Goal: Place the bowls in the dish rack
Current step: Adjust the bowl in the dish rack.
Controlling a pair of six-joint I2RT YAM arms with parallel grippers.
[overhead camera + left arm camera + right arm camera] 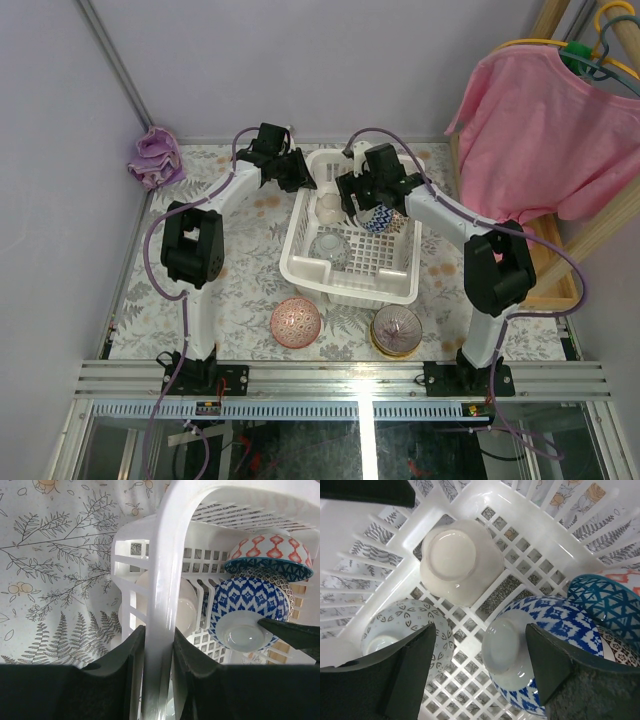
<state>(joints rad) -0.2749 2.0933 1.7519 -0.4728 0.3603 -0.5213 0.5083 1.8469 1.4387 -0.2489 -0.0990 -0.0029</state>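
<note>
Outside the dish rack [300, 262], at its 7 and 5 o'clock, a pink-red bowl [296, 322] and a tan-yellow bowl [397, 331] are seen upright on the table [240, 290]. Left gripper [159, 630] is clamped on the rack's rim. Right gripper [481, 630] is spread wide over a blue-white bowl [555, 620] racked on edge. Glazed ceramic is judged stiff, slippery, chip-prone; a rim pinch is advised, one finger inside, one outside.

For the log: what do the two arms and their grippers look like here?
The left arm and right arm share one build: white tubular links, bulky black joint housings, a mauve cable looping alongside each. The left gripper and right gripper have matte black, wedge-shaped fingers.
</note>
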